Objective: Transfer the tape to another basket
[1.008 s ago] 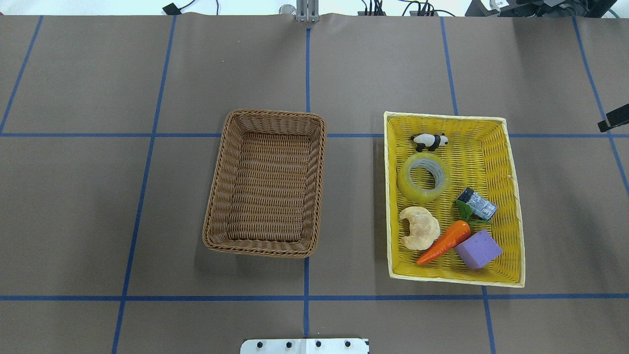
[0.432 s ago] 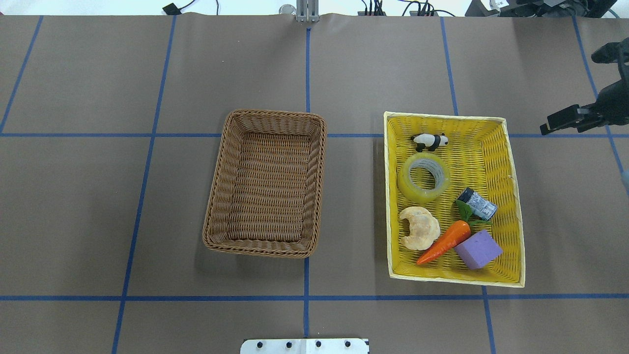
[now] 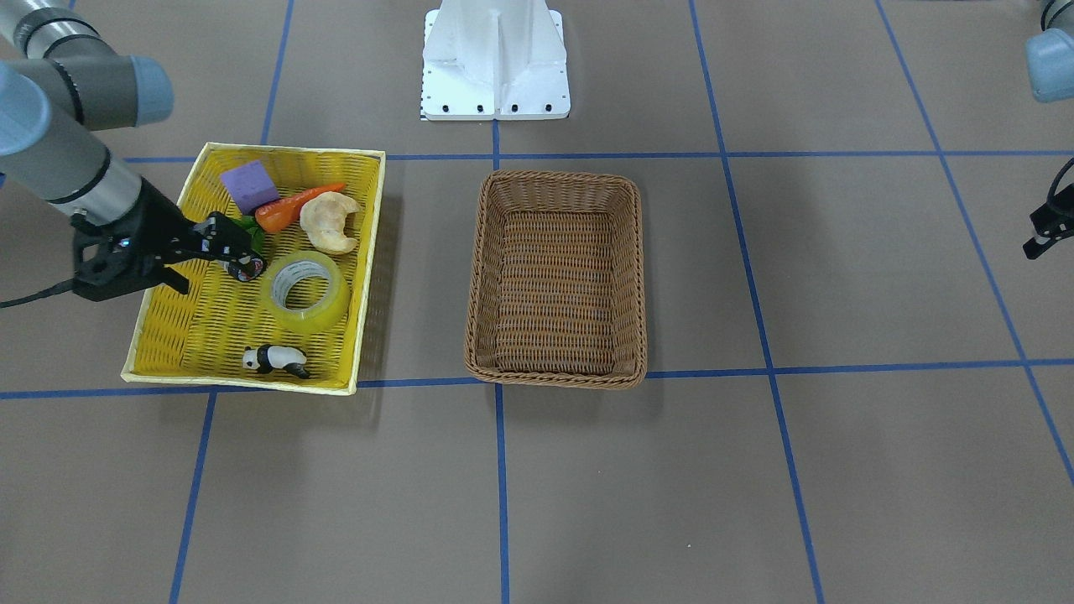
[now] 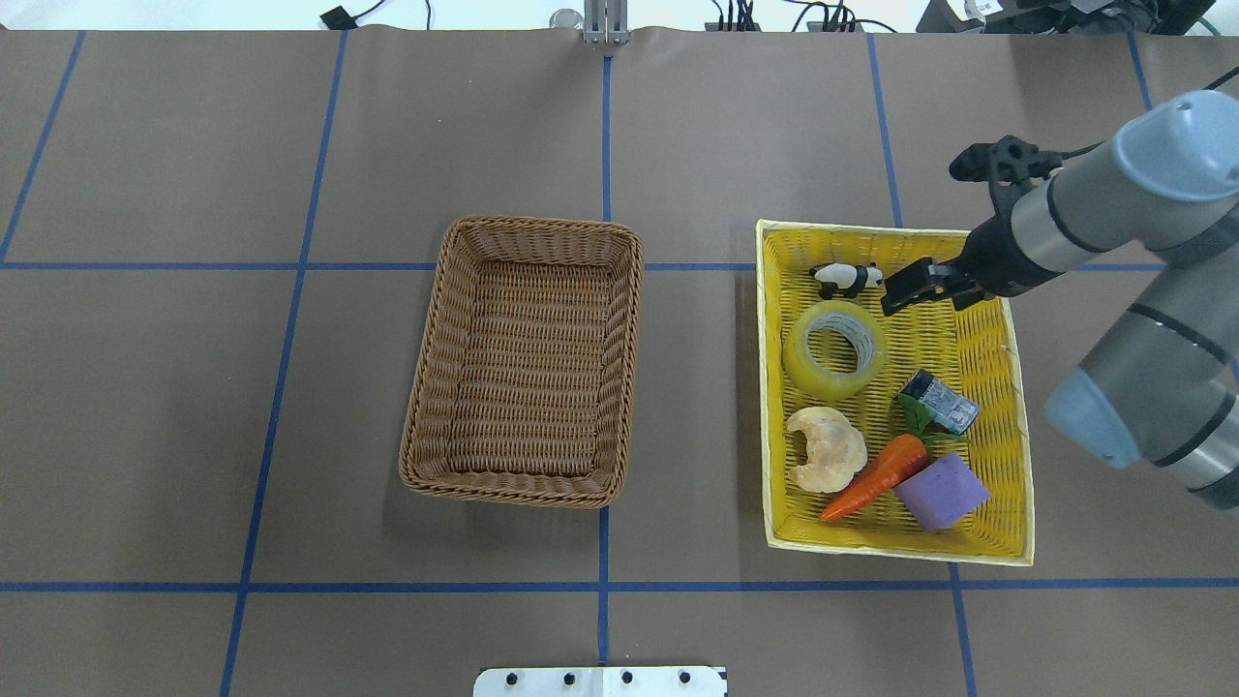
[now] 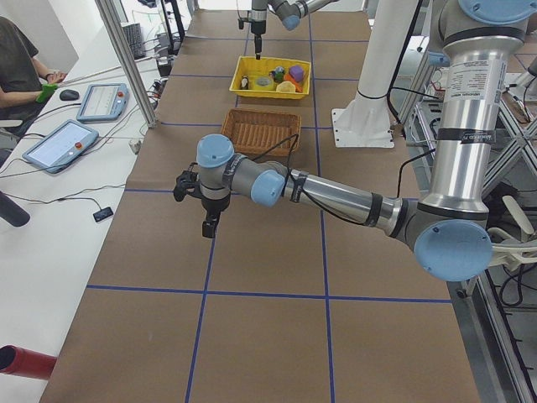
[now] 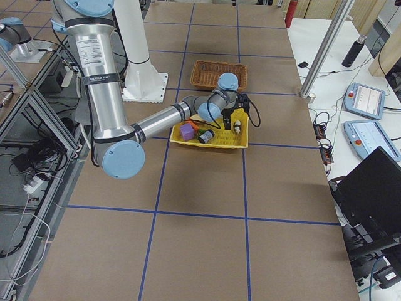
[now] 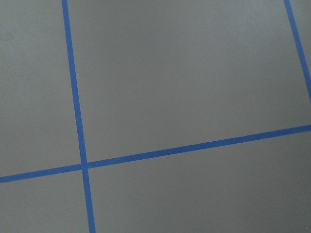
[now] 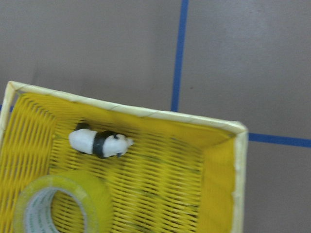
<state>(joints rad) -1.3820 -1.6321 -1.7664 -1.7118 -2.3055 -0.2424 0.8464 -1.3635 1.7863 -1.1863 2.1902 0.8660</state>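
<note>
The tape [image 4: 803, 366] is a translucent yellow roll lying flat in the far left part of the yellow tray [image 4: 891, 554], also seen from the front [image 3: 325, 312] and in the right wrist view [image 8: 99, 196]. The brown wicker basket [image 4: 537, 225] stands empty left of the tray [image 3: 558, 180]. My right gripper [image 4: 905, 288] [image 3: 239, 252] hovers over the tray's far part, just right of the tape; its jaws look open and empty. My left gripper [image 5: 207, 228] hangs over bare table far to the left, only its edge showing in the front view [image 3: 1040, 239]; it is empty, but I cannot tell whether it is open.
The yellow tray also holds a panda figure [image 4: 847, 279], a croissant [image 4: 826, 447], a carrot [image 4: 876, 476], a purple block [image 4: 941, 491] and a small silver cylinder [image 4: 939, 402]. The robot base [image 3: 495, 59] stands at the near edge. Blue tape lines cross the brown table.
My right arm has come in from the right edge and moved left until its gripper is over the yellow tray near the tape. The objects have not moved.
</note>
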